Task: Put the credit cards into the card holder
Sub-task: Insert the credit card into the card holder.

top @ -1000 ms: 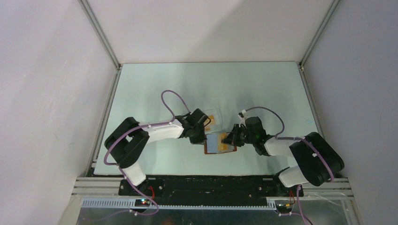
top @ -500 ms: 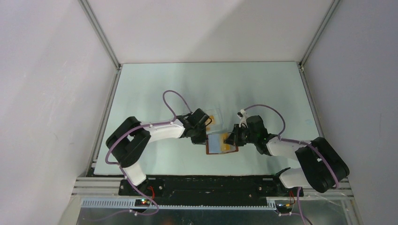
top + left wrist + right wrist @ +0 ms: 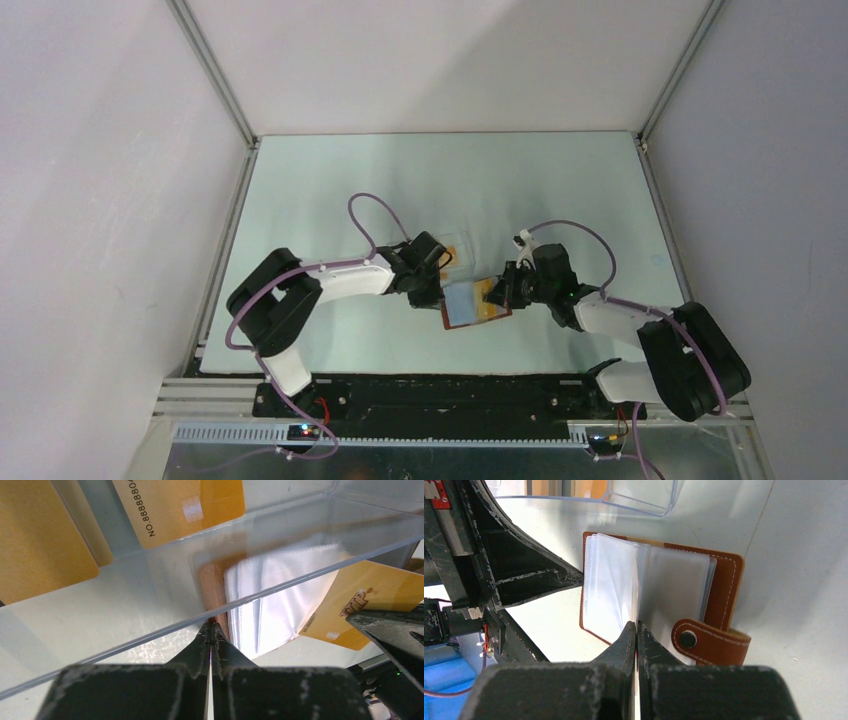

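The left gripper (image 3: 211, 626) reaches in from the left with its jaws pressed together. Its tips are at the brown left edge of the card holder (image 3: 462, 305), right under the lower wall of the clear box (image 3: 300, 525). I cannot tell whether any leather is nipped between them. The box sits on the table (image 3: 330, 190) just beyond the left gripper, and two loose credit cards (image 3: 180, 507) show inside it, lying flat with their orange faces up.

The card holder lies open near the middle of the table, between the two grippers and just nearer than the box. Its long axis runs left to right, a little tilted, and the leather cover is flat on the table. The clear sleeves (image 3: 280, 600) fan upward from it. The snap tab (image 3: 711, 641) curls up on the side toward the right gripper.

The right gripper (image 3: 636, 626) comes in from the right with its jaws closed on the gold card (image 3: 365, 600). From its own wrist the card is seen edge-on, as a thin line running up from between the fingertips. The card's long axis runs front to back, with its leading edge tucked among the sleeves and its trailing edge at the right fingers.
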{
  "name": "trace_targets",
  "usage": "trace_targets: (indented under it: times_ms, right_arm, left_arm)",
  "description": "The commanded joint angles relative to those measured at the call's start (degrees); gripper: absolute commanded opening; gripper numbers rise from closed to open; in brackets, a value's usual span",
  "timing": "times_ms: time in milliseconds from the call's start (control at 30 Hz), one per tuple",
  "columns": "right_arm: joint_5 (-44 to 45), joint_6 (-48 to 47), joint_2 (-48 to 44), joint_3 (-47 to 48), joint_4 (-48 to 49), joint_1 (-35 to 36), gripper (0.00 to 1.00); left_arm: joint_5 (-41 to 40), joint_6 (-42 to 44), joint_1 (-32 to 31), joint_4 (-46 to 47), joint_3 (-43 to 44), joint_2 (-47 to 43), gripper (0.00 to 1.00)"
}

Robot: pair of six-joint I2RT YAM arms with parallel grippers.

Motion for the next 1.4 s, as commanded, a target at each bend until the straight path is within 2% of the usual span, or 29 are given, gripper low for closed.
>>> trace_targets:
  times_ms: [0,200,267,433,500,633,833,1067,1367]
  right_arm:
    - [1.46,-1.69,-2.45,0.60,-1.98,-1.02,0.00]
    - [-1.74,-0.82,-0.28,-0.02,0.49,-2.35,0.00]
    - [-3.44,-0.41,1.86,-0.02,2.00,-2.56,0.00]
    - [-6.15,1.24,5.01,-0.63,5.66,-3.75,0.00]
    - [-8.30,2.90,6.43,-1.26,8.41,-4.69,0.00]
    - [-12.87,5.45,9.36,-2.23,13.14,-6.02,0.00]
    - [-15.27,8.03,11.84,-3.49,18.29,-6.31,0.00]
    - [-14.16,9.36,11.44,-3.80,19.50,-6.33,0.00]
    - [-9.24,11.01,8.40,-4.41,19.15,-6.31,0.00]
  left_arm:
    - [-0.67,1.00,-0.72,-3.54,-0.24,2.73,0.00]
    - [-0.44,0.50,-0.60,-3.27,-0.33,0.26,0.02]
    - [-0.26,-0.07,-0.48,-2.62,-1.13,-1.35,0.11]
    - [2.88,-2.22,0.59,2.95,-5.24,-4.98,0.38]
    - [3.48,-2.65,0.93,4.64,-6.35,-5.61,0.41]
    - [3.76,-2.59,1.11,5.09,-6.00,-3.71,0.35]
    - [3.81,-2.66,1.06,5.11,-4.80,-0.62,0.31]
    - [4.23,-3.02,1.11,5.00,-3.87,1.91,0.01]
    - [4.38,-3.08,1.06,5.04,-4.13,2.31,0.00]
